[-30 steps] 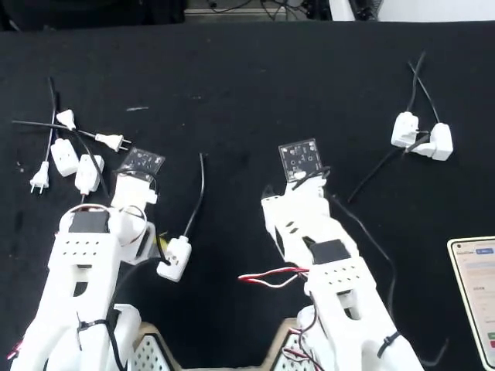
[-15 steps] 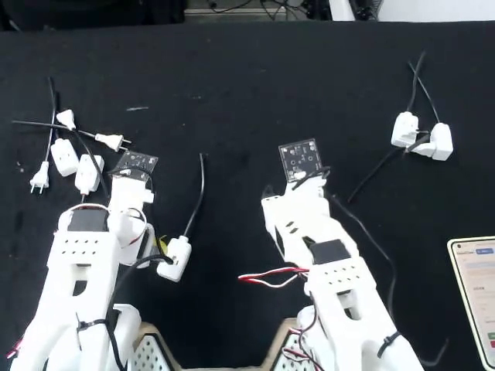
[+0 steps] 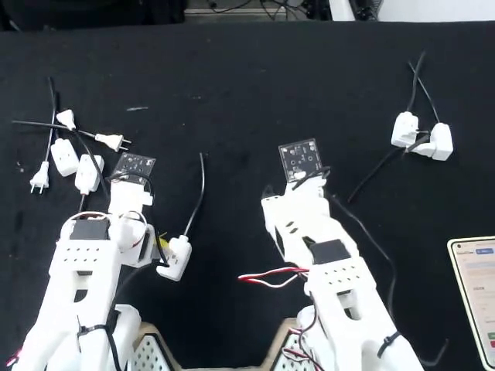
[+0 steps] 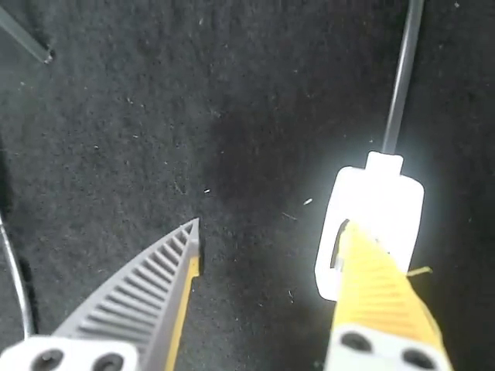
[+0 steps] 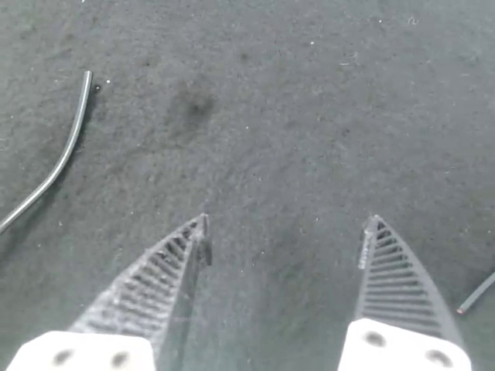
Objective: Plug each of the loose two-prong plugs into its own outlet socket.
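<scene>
A white outlet socket (image 3: 175,257) lies on the black cloth beside my left arm, its thin black cable (image 3: 196,197) running away toward the back. My left gripper (image 4: 267,236) is open just above the cloth. Its yellow finger (image 4: 371,278) overlaps the near end of the socket (image 4: 379,205), and the grey finger (image 4: 174,267) stands over bare cloth. At the far left lie loose two-prong plugs (image 3: 114,141) (image 3: 39,179) and more white sockets (image 3: 64,156) (image 3: 88,174). My right gripper (image 5: 288,228) hangs open over bare cloth.
Two white sockets (image 3: 404,129) (image 3: 439,141) with cables sit at the back right. A phone (image 3: 473,286) lies at the right edge. A loose black cable (image 5: 54,166) curves near the right gripper. The back and middle of the cloth are bare.
My left arm's wrist has shifted a little to the left and back toward its base. The socket beside it has barely moved. The right arm is still.
</scene>
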You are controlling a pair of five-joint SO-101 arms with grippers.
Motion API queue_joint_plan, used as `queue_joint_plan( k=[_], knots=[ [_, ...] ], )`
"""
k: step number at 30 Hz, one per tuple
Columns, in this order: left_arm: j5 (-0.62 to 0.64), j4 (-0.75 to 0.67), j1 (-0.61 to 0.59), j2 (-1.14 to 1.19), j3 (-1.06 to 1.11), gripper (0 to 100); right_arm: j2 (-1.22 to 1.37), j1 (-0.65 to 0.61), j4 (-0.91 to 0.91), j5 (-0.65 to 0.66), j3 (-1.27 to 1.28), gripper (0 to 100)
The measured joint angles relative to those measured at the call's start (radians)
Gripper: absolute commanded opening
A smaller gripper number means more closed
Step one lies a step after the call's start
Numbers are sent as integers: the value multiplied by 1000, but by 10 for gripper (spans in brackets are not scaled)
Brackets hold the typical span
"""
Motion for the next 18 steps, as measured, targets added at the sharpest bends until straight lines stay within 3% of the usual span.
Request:
queue_joint_plan(
  k=[13,18],
  knots=[
    [-14,-68,-3,-3,41,282,0,0,0,0,0,296],
    [-84,-149,-106,14,112,282,0,0,0,0,0,296]
  ],
)
